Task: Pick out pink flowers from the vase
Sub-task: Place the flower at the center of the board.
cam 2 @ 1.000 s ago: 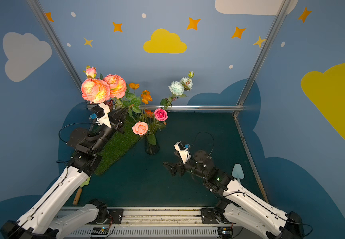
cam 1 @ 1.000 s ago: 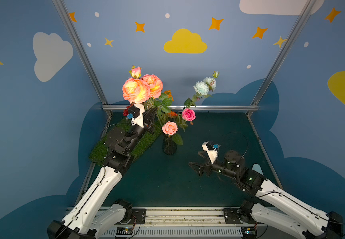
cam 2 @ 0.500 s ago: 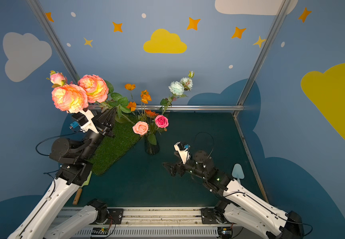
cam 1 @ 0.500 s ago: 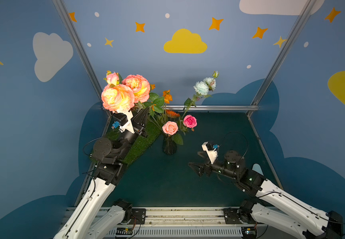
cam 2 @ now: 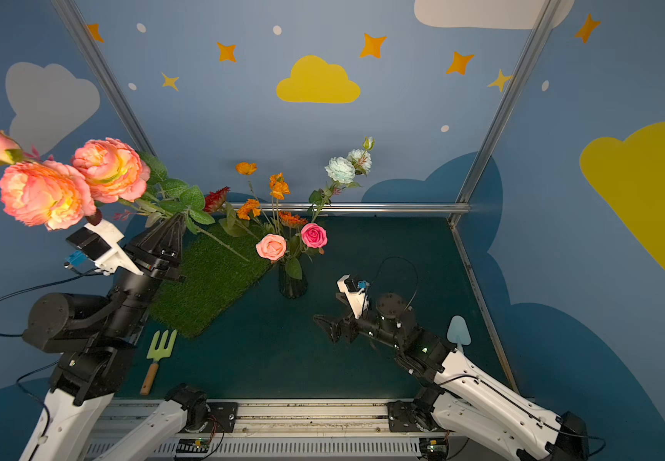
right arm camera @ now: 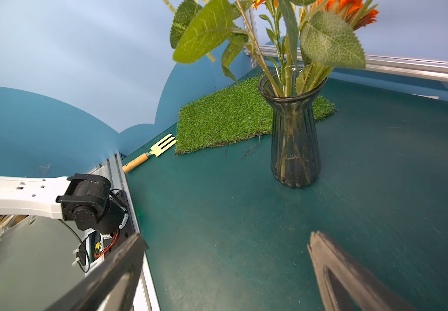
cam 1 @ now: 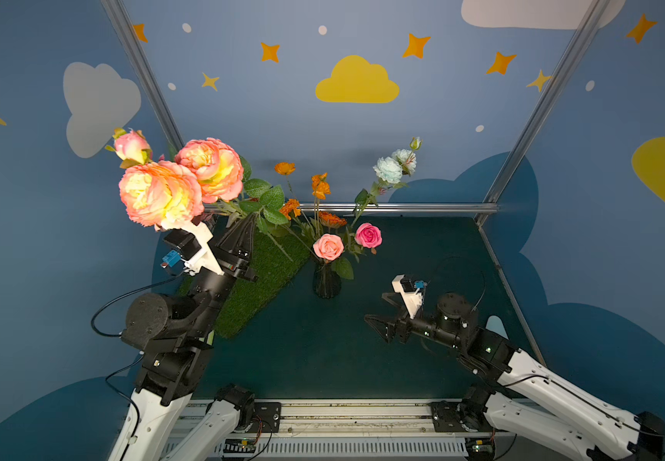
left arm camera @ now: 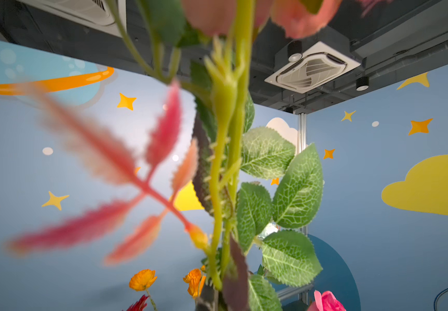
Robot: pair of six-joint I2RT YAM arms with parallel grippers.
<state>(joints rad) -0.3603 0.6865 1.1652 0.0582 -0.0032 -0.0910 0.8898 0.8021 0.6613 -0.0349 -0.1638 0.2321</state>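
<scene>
Two end effectors: left pressed together on a stem, right spread and empty.
Left end effector (cam 1: 251,217): pinches the peach branch (cam 1: 159,193) partway along its stem, among the leaves, so the heavy blooms stand clear above the wrist.
Peach branch: out of the vase (cam 1: 326,281), with its bare stem end slanting over the grass mat (cam 1: 259,287). I'd guess that is the drop spot.
Right end effector (cam 1: 381,309): low over the worktop (cam 1: 323,359), near the vase and facing it, probably to take the next stem.
Vase: upright by the mat's corner, holding the pale rose (cam 1: 328,246), the hot-pink rose (cam 1: 368,234), orange flowers (cam 1: 320,185) and white-blue blooms (cam 1: 389,169).
Left to pull: both roses.
</scene>
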